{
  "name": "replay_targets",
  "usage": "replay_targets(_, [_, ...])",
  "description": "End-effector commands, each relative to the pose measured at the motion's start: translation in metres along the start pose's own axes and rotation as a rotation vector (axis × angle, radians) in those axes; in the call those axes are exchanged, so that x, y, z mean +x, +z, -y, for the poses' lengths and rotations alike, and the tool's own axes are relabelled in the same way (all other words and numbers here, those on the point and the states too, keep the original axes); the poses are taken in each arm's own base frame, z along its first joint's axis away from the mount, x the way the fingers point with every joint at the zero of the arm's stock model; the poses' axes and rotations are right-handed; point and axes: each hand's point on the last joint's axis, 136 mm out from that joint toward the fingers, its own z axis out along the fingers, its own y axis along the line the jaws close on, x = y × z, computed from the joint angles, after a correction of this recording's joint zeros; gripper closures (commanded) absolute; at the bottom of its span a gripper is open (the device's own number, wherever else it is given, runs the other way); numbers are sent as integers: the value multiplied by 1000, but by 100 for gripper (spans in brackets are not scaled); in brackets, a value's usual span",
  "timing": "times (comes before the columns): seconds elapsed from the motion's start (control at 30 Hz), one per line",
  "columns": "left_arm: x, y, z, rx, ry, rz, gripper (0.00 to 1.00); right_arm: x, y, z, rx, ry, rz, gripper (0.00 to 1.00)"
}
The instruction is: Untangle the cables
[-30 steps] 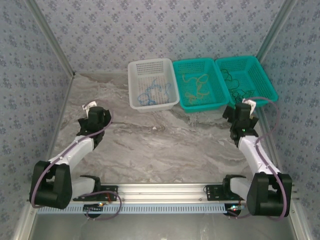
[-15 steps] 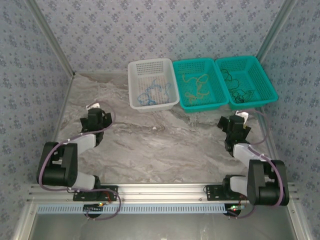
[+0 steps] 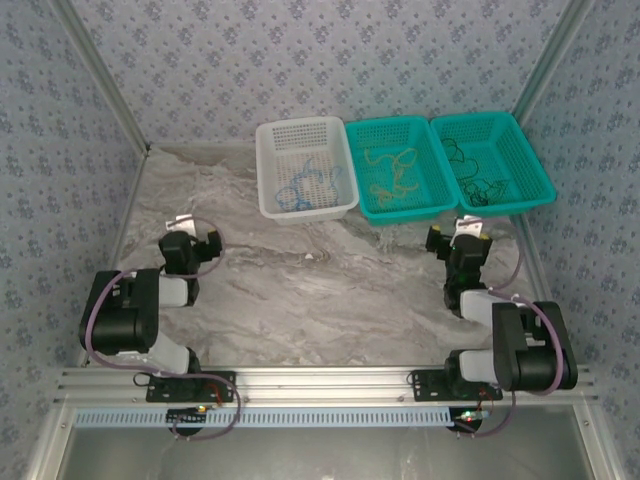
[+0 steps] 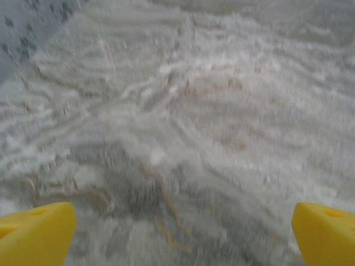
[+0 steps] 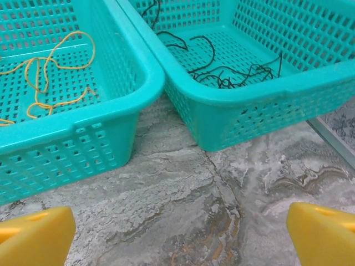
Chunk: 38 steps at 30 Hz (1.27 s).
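Black-white arms (image 3: 168, 291); purple cables (image 3: 88, 320); yellow fingertips (image 4: 36, 235)

No text, number, brand or sign can be read. 2 possible labels are present. A small white tag (image 3: 180, 218) sits on the wrist of the left arm (image 3: 150, 300), near-left of the white perforated plastic basket (image 3: 300, 130). A second white tag (image 3: 471, 227) sits on the wrist of the right arm (image 3: 500, 310), near-right of that basket. Both are too small to read.
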Motion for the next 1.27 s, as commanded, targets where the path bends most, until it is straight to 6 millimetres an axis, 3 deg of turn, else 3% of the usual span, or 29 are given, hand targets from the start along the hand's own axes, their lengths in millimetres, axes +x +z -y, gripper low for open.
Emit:
replay_targets(0.0, [-15, 1, -3, -40, 5, 42, 1, -8, 0, 1, 72, -46, 88, 0])
replay_targets(0.17, [-15, 1, -3, -41, 6, 44, 0, -6, -6, -8, 65, -71, 117, 0])
replay_targets(0.27, [-15, 1, -2, -39, 6, 47, 1, -4, 4, -24, -41, -121, 82, 0])
replay_targets(0.33, [-15, 1, -2, -38, 6, 46, 0, 9, 12, -18, -67, -85, 18, 0])
replay_targets(0.4, [-15, 1, -2, -38, 7, 45, 0, 0, 23, -15, -29, -77, 59, 0])
replay_targets(0.43, [-15, 1, -2, -39, 6, 46, 1, 11, 26, -20, -59, -81, -45, 0])
replay_targets(0.47, [-15, 1, -2, -38, 7, 46, 1, 10, 32, -15, -77, -47, -43, 0])
replay_targets(0.73, [-15, 1, -2, -39, 5, 46, 1, 11, 32, -11, -78, -34, -56, 0])
replay_targets(0.83, [-15, 1, -2, -37, 6, 46, 1, 14, 30, -38, -267, -72, -78, 0])
replay_targets(1.23, [-15, 2, 2, -9, 14, 38, 0, 13, 29, -38, -300, -58, -74, 0])
